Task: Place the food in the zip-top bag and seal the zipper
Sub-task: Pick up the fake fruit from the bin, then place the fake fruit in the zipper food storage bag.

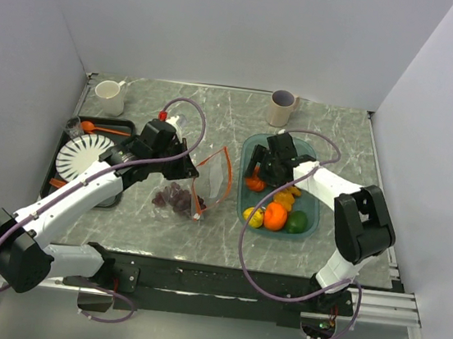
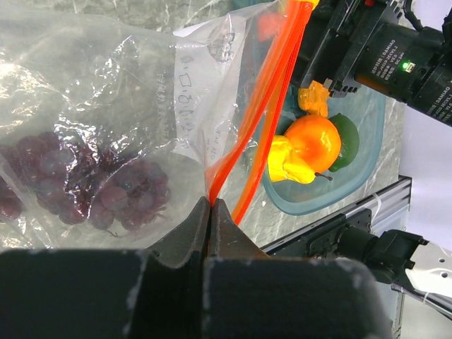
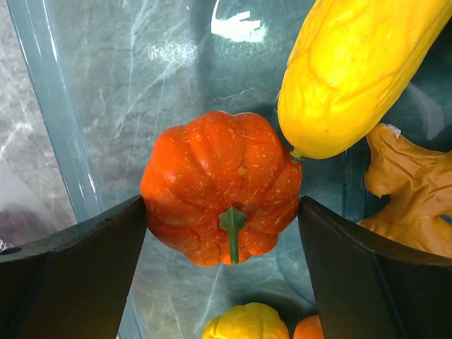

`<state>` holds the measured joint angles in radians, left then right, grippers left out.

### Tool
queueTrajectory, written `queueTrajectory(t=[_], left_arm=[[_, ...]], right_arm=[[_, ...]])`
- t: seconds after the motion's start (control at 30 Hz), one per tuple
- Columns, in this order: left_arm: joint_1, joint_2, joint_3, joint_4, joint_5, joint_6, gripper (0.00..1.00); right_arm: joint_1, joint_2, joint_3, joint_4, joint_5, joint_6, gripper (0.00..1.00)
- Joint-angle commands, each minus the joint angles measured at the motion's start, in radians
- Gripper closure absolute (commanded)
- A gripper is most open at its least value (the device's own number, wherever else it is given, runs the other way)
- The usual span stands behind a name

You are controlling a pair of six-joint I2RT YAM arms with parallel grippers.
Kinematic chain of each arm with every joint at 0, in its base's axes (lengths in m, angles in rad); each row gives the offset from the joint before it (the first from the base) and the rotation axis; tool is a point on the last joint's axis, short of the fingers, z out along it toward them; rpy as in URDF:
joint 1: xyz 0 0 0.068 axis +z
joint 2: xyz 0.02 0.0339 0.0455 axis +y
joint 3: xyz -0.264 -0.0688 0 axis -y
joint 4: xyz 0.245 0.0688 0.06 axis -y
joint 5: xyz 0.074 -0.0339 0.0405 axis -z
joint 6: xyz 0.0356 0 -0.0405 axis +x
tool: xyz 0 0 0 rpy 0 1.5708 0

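Observation:
The clear zip-top bag [image 1: 215,180] lies mid-table with the dark purple grape bunch [image 1: 175,198] inside it; the grapes also show in the left wrist view [image 2: 85,187]. My left gripper [image 2: 210,205] is shut on the orange-red zipper strip [image 2: 265,92] and holds the bag's mouth up. My right gripper [image 3: 222,205] is down in the teal tray [image 1: 251,148], with both fingers touching the sides of an orange pumpkin-like fruit [image 3: 219,180]. A long yellow fruit [image 3: 353,70] touches the orange one. Yellow, orange and green fruits [image 1: 277,217] lie at the tray's near end.
A white mug [image 1: 110,96] stands at the back left and a grey cup [image 1: 282,108] at the back middle. A black tray holds a white plate [image 1: 83,156] and an orange spoon [image 1: 103,129] on the left. Walls close in on three sides.

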<state>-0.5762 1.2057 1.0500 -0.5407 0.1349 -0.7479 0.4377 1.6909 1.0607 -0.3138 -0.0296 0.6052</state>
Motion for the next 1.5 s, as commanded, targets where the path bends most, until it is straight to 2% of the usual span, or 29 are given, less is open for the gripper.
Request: queueTrajectory(t=[0.0, 0.1, 0.2, 0.23, 0.33, 0.4, 0.47, 0.5, 0.63, 0.83, 0.93, 1.13, 1.3, 1.47], left_arm=[[0.003, -0.015, 0.013, 0.016, 0.009, 0.01, 0.99], [0.003, -0.014, 0.01, 0.019, 0.011, 0.009, 0.99], [0.003, -0.014, 0.004, 0.021, 0.014, 0.007, 0.99], [0.003, -0.017, 0.004, 0.019, 0.012, 0.005, 0.99], [0.004, -0.024, 0.002, 0.016, 0.008, 0.009, 0.99], [0.003, -0.026, 0.007, 0.012, 0.002, 0.01, 0.99], [0.003, -0.023, 0.007, 0.007, 0.002, 0.012, 0.99], [0.003, -0.023, 0.004, 0.007, 0.005, 0.012, 0.99], [0.003, -0.037, -0.002, 0.019, 0.002, 0.002, 0.99], [0.003, -0.028, 0.015, 0.001, -0.009, 0.007, 0.99], [0.003, -0.037, -0.002, 0.028, -0.001, -0.004, 0.99], [0.003, -0.023, 0.01, 0.035, 0.006, -0.007, 0.99], [0.003, -0.005, 0.019, 0.03, 0.008, -0.007, 0.99], [0.001, -0.015, 0.005, 0.047, 0.023, -0.024, 0.99]], right_arm=[[-0.014, 0.012, 0.019, 0.024, 0.016, -0.005, 0.09], [-0.017, 0.021, 0.022, 0.027, 0.011, -0.012, 0.09], [-0.027, 0.035, 0.025, 0.033, -0.012, -0.018, 0.16], [-0.027, 0.039, 0.027, 0.033, -0.016, -0.021, 0.24], [-0.03, 0.029, 0.016, 0.047, -0.035, -0.027, 0.37], [-0.028, 0.009, -0.001, 0.062, -0.038, -0.027, 0.4], [-0.028, -0.013, -0.011, 0.065, -0.044, -0.03, 0.5], [-0.028, -0.022, -0.014, 0.068, -0.052, -0.03, 0.51], [-0.03, -0.074, -0.024, 0.05, -0.043, -0.03, 0.53], [-0.028, -0.264, -0.099, 0.059, -0.033, -0.032, 0.53], [-0.019, -0.341, -0.104, 0.039, -0.079, -0.042, 0.52], [0.122, -0.506, -0.097, 0.041, -0.131, -0.004, 0.52], [0.243, -0.508, -0.065, 0.077, -0.133, 0.027, 0.5], [0.269, -0.384, -0.019, 0.051, -0.141, 0.013, 0.5]])
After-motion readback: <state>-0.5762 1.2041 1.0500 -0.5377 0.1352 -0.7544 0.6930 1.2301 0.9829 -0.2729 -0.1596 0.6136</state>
